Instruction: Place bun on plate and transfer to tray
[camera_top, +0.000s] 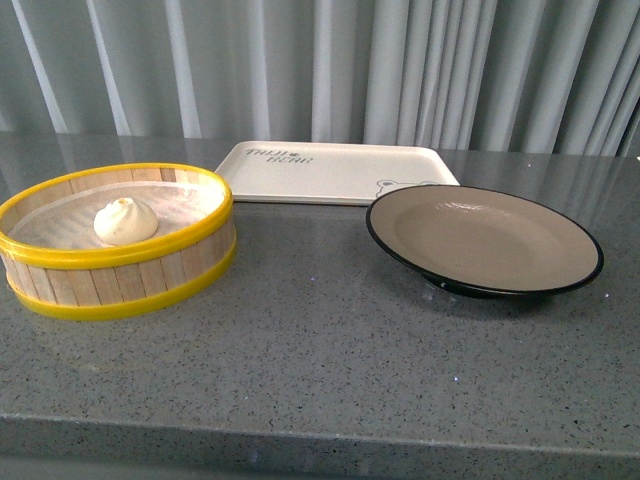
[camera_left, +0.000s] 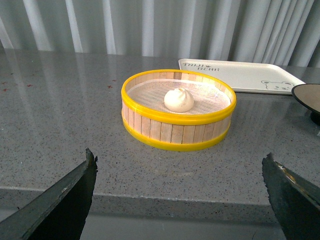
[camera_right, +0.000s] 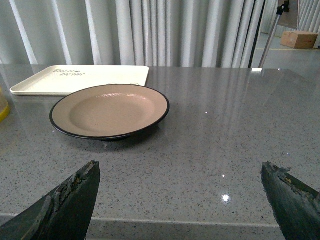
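A cream-white pleated bun (camera_top: 125, 221) (camera_left: 179, 100) sits inside a yellow-rimmed wooden steamer (camera_top: 130, 275) (camera_left: 175, 131) at the left of the grey counter. The grey-brown plate (camera_top: 486, 240) (camera_right: 110, 110) with a black rim stands empty at the right. Behind both lies the cream tray (camera_top: 330, 170) (camera_left: 240, 76) (camera_right: 80, 79), empty. Neither arm shows in the front view. My left gripper (camera_left: 180, 165) is open, hanging back over the counter's front edge, well short of the steamer. My right gripper (camera_right: 180, 172) is open too, short of the plate, nothing between its fingers.
The speckled grey counter (camera_top: 330, 350) runs to a front edge near both grippers. Pale curtains (camera_top: 330, 60) hang behind it. A stand and a cardboard box (camera_right: 299, 39) show far off past the counter's right end.
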